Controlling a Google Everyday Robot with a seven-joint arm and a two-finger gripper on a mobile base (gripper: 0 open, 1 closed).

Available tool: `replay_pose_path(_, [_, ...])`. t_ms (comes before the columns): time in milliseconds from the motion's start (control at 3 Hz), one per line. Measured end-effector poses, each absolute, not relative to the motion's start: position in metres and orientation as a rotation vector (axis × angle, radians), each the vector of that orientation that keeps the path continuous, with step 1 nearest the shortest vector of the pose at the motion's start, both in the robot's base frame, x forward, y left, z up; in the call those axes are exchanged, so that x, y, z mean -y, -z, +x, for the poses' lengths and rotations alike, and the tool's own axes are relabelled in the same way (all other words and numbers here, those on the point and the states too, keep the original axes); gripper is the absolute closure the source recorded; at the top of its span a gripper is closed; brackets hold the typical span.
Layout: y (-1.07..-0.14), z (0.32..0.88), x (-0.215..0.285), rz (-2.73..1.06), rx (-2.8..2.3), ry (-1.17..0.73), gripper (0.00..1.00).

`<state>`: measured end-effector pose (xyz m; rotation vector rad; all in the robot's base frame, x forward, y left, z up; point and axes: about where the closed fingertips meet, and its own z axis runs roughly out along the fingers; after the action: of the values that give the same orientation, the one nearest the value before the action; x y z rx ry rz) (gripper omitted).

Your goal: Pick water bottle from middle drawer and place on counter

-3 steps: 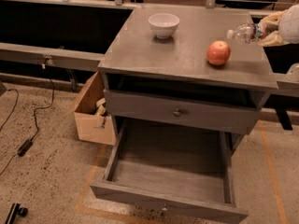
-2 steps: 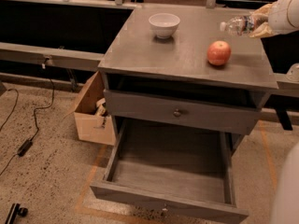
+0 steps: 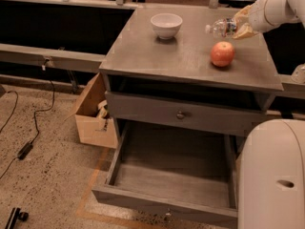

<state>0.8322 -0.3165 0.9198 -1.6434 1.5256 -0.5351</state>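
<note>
The water bottle (image 3: 220,27) is clear with a white cap. It lies sideways in the air, cap to the left, just above the back right of the counter (image 3: 157,56). My gripper (image 3: 242,24) reaches in from the upper right and is opening around the bottle's base end. The middle drawer (image 3: 143,173) is pulled out at the bottom of the cabinet, and its plank floor shows nothing in it. Above it is a slightly open drawer with a round knob (image 3: 180,114).
A red apple (image 3: 222,54) sits on the counter just below the bottle. A white bowl (image 3: 166,25) stands at the back middle. A cardboard box (image 3: 93,113) stands left of the cabinet. Cables (image 3: 24,147) lie on the floor. My white body (image 3: 271,175) fills the lower right.
My gripper has moved left with the water bottle, further in over the counter. My white body has come into view at the lower right.
</note>
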Motion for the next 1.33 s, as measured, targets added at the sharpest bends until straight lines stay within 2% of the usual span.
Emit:
replay_pose_path(667, [-0.892, 0.841, 0.299, -1.683, -1.552, 0.455, 0.12])
replay_pose_path(1000, [-0.887, 0.843, 0.298, -1.683, -1.562, 0.447, 0.0])
replay_pose_path(1333, [-0.887, 0.845, 0.301, -1.661, -1.579, 0.448, 0.0])
